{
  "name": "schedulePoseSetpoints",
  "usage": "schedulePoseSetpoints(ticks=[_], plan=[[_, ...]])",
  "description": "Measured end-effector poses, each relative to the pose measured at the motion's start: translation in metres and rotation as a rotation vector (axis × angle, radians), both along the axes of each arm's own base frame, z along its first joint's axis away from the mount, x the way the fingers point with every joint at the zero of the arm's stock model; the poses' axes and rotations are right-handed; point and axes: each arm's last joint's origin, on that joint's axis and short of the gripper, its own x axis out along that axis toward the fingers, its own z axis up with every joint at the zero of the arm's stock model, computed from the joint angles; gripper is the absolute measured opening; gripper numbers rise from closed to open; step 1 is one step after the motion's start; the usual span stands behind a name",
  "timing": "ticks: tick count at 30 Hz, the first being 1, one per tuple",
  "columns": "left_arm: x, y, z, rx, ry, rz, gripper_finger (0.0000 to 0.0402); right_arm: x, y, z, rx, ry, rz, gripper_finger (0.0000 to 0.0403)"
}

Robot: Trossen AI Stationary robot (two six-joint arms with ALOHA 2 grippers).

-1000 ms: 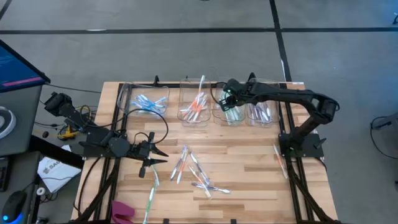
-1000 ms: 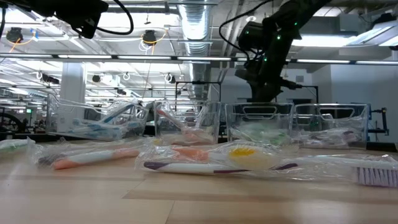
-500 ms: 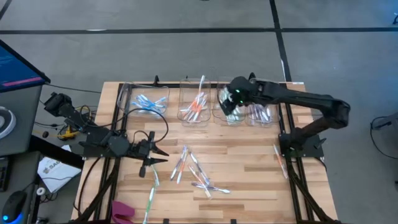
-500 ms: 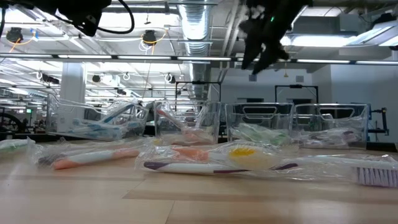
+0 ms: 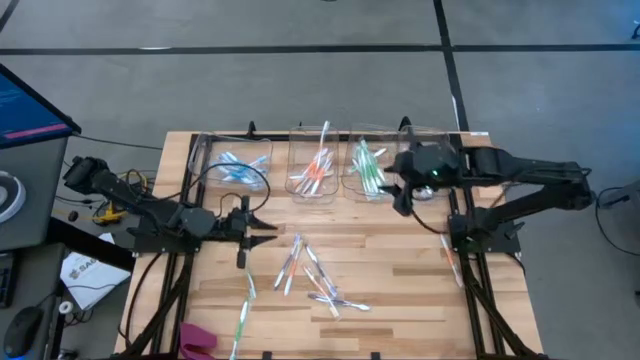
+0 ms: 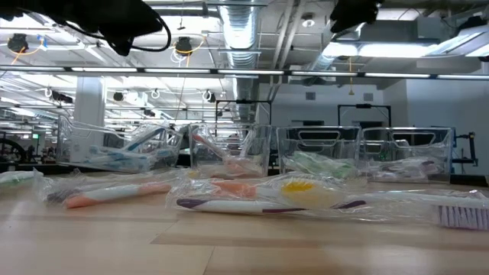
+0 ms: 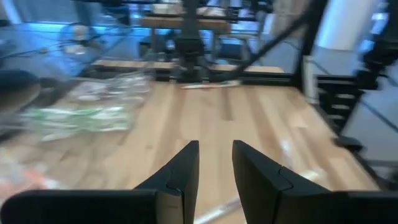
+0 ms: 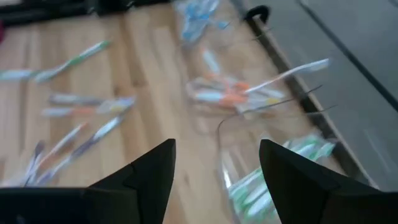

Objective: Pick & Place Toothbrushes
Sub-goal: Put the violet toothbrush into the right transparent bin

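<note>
Back from the green bin swings the right gripper, jaws wide and empty, now hanging near the purple bin. Green toothbrushes lie in their bin; loose toothbrushes scatter mid-table, 1 more near the front edge. Left gripper hovers beside them, fingers narrowly parted, holding nothing.

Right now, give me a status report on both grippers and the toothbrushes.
Right gripper open, empty, near the purple bin. Left gripper narrowly parted, empty, over bare table. Loose toothbrushes mid-table. Nothing blocking.
</note>
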Motion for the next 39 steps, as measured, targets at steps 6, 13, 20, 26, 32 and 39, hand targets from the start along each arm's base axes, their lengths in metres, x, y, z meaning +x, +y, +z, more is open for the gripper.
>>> schedulePoseSetpoints(ticks=[6,13,20,26,32,39], plan=[[0.008,0.017,-0.004,-0.03,0.015,0.142,0.009,-0.021,0.02,-0.013,-0.009,0.091,0.109,0.0227],[0.027,0.019,-0.025,0.098,0.133,-0.032,0.009,-0.047,0.035,-0.027,-0.057,-0.048,0.249,0.0219],[0.044,0.024,-0.042,0.125,0.166,-0.039,0.009,-0.065,0.047,-0.068,-0.128,-0.272,0.424,0.021],[0.052,0.018,-0.062,0.045,0.238,-0.019,0.0105,-0.085,0.058,-0.086,-0.103,-0.401,0.56,0.0201],[0.055,0.01,-0.072,-0.004,0.268,-0.01,0.0169,-0.097,0.065,-0.088,-0.069,-0.5,0.626,0.0195],[0.052,-0.01,-0.084,-0.03,0.32,-0.076,0.0223,-0.099,0.072,-0.09,-0.005,-0.5,0.659,0.0194]])
